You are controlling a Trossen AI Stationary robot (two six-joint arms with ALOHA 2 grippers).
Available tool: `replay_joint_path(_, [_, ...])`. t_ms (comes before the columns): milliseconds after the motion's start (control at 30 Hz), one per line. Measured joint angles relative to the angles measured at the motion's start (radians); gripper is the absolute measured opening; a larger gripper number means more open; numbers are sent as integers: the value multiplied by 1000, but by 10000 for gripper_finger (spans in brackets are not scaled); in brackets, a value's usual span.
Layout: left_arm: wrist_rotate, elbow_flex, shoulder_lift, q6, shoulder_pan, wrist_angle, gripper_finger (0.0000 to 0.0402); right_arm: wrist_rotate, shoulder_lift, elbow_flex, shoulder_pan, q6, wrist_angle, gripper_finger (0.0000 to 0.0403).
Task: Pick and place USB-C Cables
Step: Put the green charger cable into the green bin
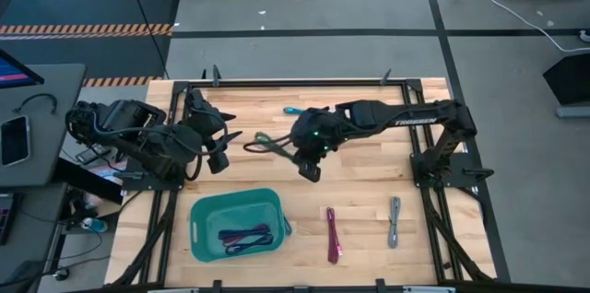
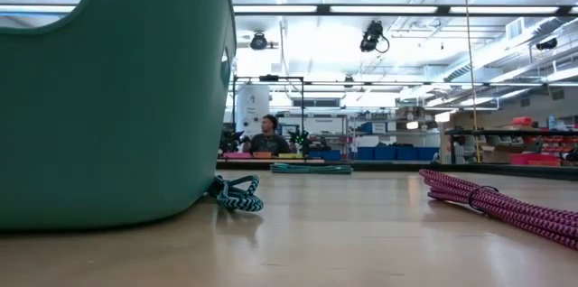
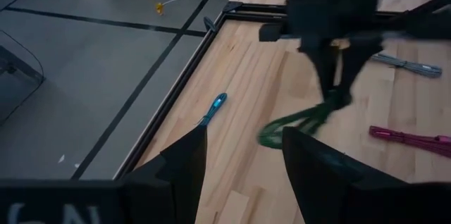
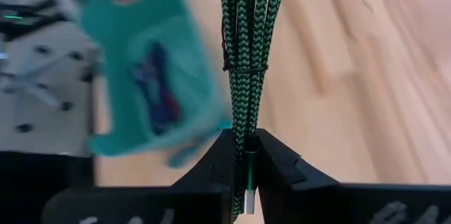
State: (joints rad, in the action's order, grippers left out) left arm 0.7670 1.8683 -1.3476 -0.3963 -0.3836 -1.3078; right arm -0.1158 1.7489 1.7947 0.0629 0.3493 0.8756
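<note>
My right gripper [image 1: 295, 149] hangs above the table's middle, shut on a green braided USB-C cable bundle [image 1: 265, 144], which trails from it toward my left arm. At the table's left my left gripper [image 3: 243, 160] stands raised and open with nothing between its fingers. A blue cable [image 1: 293, 109] lies near the far edge. A magenta cable [image 1: 332, 235] and a grey one [image 1: 395, 221] lie near the front. Several cables [image 1: 244, 236] lie inside the teal bin [image 1: 205, 212], and one [image 2: 237, 195] lies on the table against the bin's side. My right gripper pinches the green bundle at one end [image 4: 242, 127] between its two fingers, and a plug tip [image 4: 249, 197] shows back between them. The fingers slant down and lie along the bundle. The bundle hangs beyond the fingertips [image 3: 337, 98]; whether its lower loop [image 3: 271, 137] touches the table, I cannot tell.
The teal bin stands at the front left, below and between the two arms. A black frame [image 1: 304, 81] runs along the table's edges. Bare wood shows between the magenta and grey cables and behind them. Beyond the far edge lies a workshop with a person seated [image 2: 268, 138].
</note>
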Motion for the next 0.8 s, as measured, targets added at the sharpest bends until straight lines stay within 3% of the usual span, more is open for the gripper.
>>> replay_joint_path(267, [0,0,0,16,0,1,190,-169,24,4,41,-56,-69,34])
replay_joint_path(433, [0,0,0,-60,0,5,190,-253,69,3,85,-105,-78,34])
replay_joint_path(633, [-8,-1,0,-89,4,36,190,-219,50,25,117,-135,-35,34])
replay_joint_path(800, [-62,-1,-3,-34,34,174,190,-65,13,135,135,-202,69,34])
